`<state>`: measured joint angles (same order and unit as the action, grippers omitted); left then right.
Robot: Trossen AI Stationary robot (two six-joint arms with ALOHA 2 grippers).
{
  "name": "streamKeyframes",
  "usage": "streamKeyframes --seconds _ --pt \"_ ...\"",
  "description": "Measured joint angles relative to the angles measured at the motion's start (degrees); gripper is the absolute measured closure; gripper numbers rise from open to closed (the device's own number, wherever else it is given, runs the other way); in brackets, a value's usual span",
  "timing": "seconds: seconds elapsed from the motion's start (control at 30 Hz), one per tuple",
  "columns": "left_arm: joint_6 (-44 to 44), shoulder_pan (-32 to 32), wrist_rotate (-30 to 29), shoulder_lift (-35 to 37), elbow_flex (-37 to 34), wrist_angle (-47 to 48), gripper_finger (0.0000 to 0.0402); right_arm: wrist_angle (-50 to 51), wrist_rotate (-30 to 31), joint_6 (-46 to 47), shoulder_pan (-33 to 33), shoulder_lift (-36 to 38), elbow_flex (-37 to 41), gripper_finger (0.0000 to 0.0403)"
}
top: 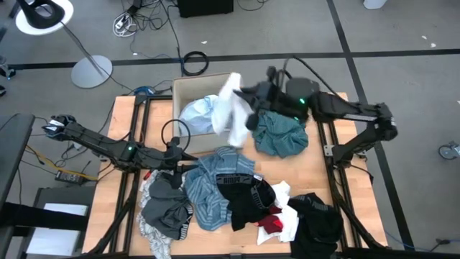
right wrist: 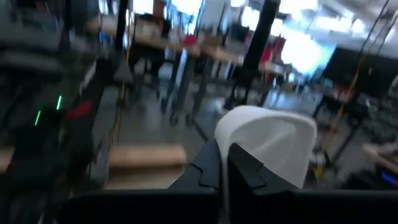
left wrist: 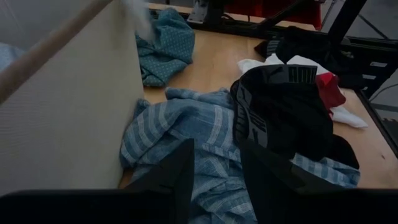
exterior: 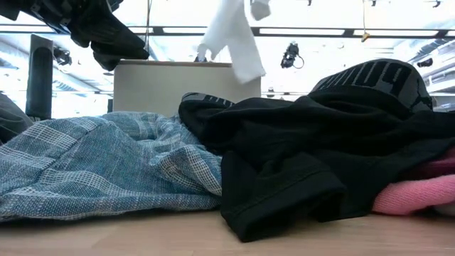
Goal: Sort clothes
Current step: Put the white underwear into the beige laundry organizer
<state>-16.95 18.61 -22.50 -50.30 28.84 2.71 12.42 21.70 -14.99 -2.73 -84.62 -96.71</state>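
High view: overhead, straight down on table [top: 316, 155]. Low view: tabletop level, close to black garment [exterior: 320, 142], shared with high view [top: 248, 201].

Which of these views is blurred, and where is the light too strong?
Right wrist view: the room is smeared by motion blur, though the white garment in the right gripper is readable. Low view: the bright background washes out, leaving the cardboard box pale and the black garment dark.

A tan cardboard box [top: 188, 92] is set at the far edge of the wooden tabletop [top: 320, 176]. Cables [top: 129, 21] and a round lamp base [top: 91, 71] are seen on the grey floor [top: 402, 29].
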Motion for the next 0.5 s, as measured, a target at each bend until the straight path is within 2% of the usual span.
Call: streamKeyframes --seconds 0.17,0.33,0.4,0.5 --pt "0.37 0.10 0.00 0.02 -0.02 0.74 0.0266 -12.32 -11.77 0.45 -7.06 -6.44 -2.25 0.0399" --pt "1.15 0.72 -1.48 0.02 -0.02 1.32 0.0266 -21.82 -23.34 8.47 -12.39 -12.65 -2.90 0.0399" --pt "1.34 0.74 -1.92 0.02 -0.02 2.00 0.0266 -22.59 -26.26 10.82 -13.79 -14.94 -2.92 0.0399" --pt "1.33 0.87 -2.79 0.02 -0.02 2.26 0.0266 -19.96 -27.52 13.16 -15.04 -18.28 -2.92 0.0399"
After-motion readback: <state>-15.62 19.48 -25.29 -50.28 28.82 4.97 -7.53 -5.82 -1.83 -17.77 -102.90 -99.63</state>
